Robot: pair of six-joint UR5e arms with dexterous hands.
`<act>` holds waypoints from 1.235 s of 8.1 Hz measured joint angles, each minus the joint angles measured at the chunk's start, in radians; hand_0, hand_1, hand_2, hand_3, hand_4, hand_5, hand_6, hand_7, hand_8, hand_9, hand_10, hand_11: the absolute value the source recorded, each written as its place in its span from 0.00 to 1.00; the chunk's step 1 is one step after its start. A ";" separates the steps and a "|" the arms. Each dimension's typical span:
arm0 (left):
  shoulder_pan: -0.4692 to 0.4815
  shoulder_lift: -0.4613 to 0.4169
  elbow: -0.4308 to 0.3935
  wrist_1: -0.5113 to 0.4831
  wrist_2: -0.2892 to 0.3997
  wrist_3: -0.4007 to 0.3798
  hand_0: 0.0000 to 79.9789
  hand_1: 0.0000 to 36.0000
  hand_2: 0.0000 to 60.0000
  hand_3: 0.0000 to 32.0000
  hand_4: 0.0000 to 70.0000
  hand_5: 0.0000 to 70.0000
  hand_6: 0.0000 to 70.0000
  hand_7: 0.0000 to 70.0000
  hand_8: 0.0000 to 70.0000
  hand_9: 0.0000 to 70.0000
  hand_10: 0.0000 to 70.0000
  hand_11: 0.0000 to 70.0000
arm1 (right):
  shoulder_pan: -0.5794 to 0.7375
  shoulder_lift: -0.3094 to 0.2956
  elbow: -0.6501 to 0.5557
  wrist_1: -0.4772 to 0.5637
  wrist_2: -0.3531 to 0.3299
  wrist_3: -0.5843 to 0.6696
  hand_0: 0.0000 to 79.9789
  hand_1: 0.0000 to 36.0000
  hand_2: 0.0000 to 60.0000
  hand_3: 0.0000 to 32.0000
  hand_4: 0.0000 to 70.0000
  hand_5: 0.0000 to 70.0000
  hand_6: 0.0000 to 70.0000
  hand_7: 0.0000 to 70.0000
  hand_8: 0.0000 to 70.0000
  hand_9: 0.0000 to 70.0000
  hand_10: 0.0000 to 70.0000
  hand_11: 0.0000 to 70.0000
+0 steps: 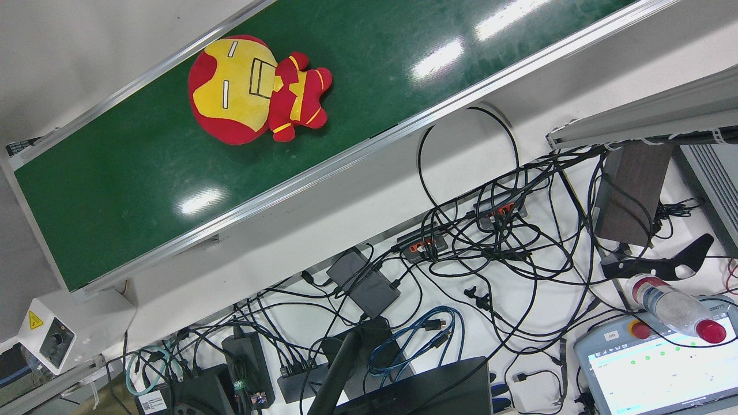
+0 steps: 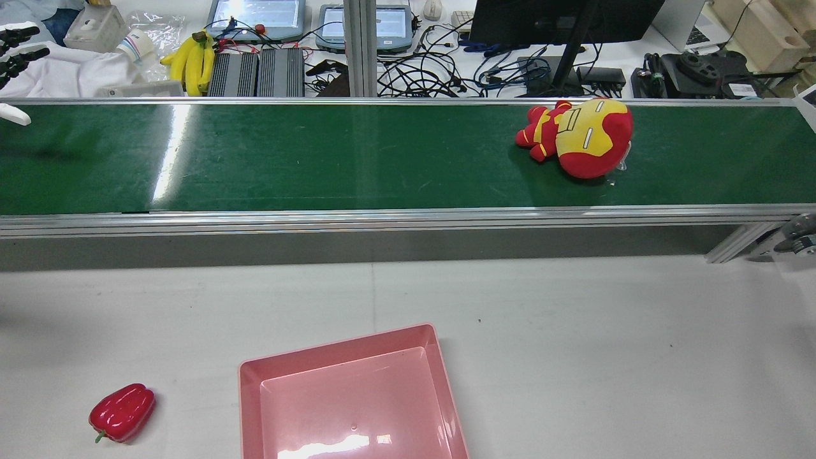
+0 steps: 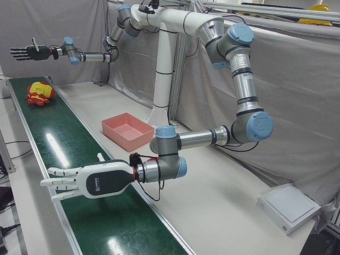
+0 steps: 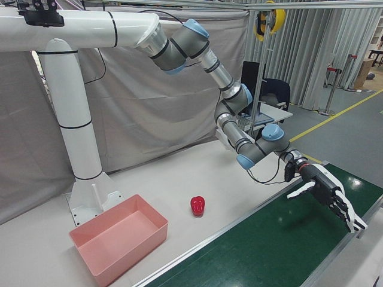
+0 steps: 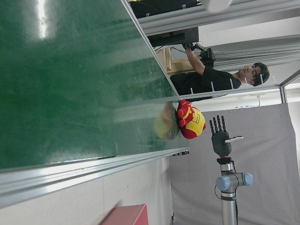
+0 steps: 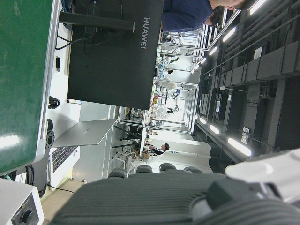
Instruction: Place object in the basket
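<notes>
A red and yellow plush toy [image 1: 253, 89] lies on the green conveyor belt [image 2: 319, 159], near its right end in the rear view [image 2: 583, 137]. The pink basket [image 2: 338, 341] stands empty on the white table, and a red bell pepper [image 2: 122, 412] lies to its left. My left hand [image 3: 90, 180] hovers open over the belt's other end, fingers spread, far from the toy. My right hand [image 3: 29, 52] is open too, held high in the air beyond the plush toy [image 3: 40, 92]. The left hand view shows the toy [image 5: 191, 119] with the right hand [image 5: 220, 138] behind it.
Beyond the belt lies a bench with tangled cables [image 1: 490, 242], a monitor [image 2: 561, 19], tablets, bananas [image 2: 191, 57] and a water bottle [image 1: 674, 305]. A person [image 5: 211, 77] sits at that bench. The white pedestal [image 4: 84, 155] rises behind the basket [image 4: 128, 251].
</notes>
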 measured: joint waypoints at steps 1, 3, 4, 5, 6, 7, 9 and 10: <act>0.000 0.000 0.000 0.000 0.000 0.000 0.88 0.62 0.00 0.00 0.13 0.29 0.06 0.05 0.13 0.21 0.00 0.00 | 0.000 0.000 0.000 0.000 0.000 0.000 0.00 0.00 0.00 0.00 0.00 0.00 0.00 0.00 0.00 0.00 0.00 0.00; 0.001 -0.001 0.001 0.000 0.000 0.000 0.88 0.62 0.00 0.00 0.13 0.29 0.06 0.05 0.13 0.21 0.00 0.00 | -0.001 0.000 0.000 0.000 0.000 0.000 0.00 0.00 0.00 0.00 0.00 0.00 0.00 0.00 0.00 0.00 0.00 0.00; 0.001 -0.001 0.001 0.000 0.000 0.000 0.87 0.62 0.00 0.00 0.13 0.29 0.06 0.05 0.13 0.21 0.00 0.00 | -0.001 0.000 0.000 0.000 0.000 0.000 0.00 0.00 0.00 0.00 0.00 0.00 0.00 0.00 0.00 0.00 0.00 0.00; 0.001 -0.001 0.001 0.000 0.000 0.001 0.85 0.61 0.00 0.00 0.12 0.28 0.06 0.05 0.13 0.21 0.00 0.00 | -0.001 0.000 0.000 0.000 0.000 0.000 0.00 0.00 0.00 0.00 0.00 0.00 0.00 0.00 0.00 0.00 0.00 0.00; 0.001 -0.001 0.001 0.000 0.001 0.001 0.84 0.61 0.00 0.00 0.12 0.28 0.06 0.05 0.13 0.21 0.00 0.00 | -0.001 0.000 0.000 0.000 0.000 0.000 0.00 0.00 0.00 0.00 0.00 0.00 0.00 0.00 0.00 0.00 0.00 0.00; 0.000 0.000 0.001 0.000 0.001 0.001 0.84 0.61 0.00 0.00 0.12 0.28 0.06 0.05 0.13 0.21 0.00 0.00 | -0.001 0.000 0.000 0.000 0.000 0.000 0.00 0.00 0.00 0.00 0.00 0.00 0.00 0.00 0.00 0.00 0.00 0.00; 0.000 0.000 0.003 0.000 0.001 0.001 0.85 0.61 0.00 0.00 0.12 0.28 0.06 0.05 0.13 0.21 0.00 0.00 | 0.000 0.000 0.000 0.000 0.000 0.000 0.00 0.00 0.00 0.00 0.00 0.00 0.00 0.00 0.00 0.00 0.00 0.00; -0.001 0.000 0.003 0.000 0.000 0.001 0.86 0.61 0.00 0.00 0.12 0.28 0.06 0.05 0.13 0.21 0.00 0.00 | 0.000 0.000 0.000 0.000 0.000 0.000 0.00 0.00 0.00 0.00 0.00 0.00 0.00 0.00 0.00 0.00 0.00 0.00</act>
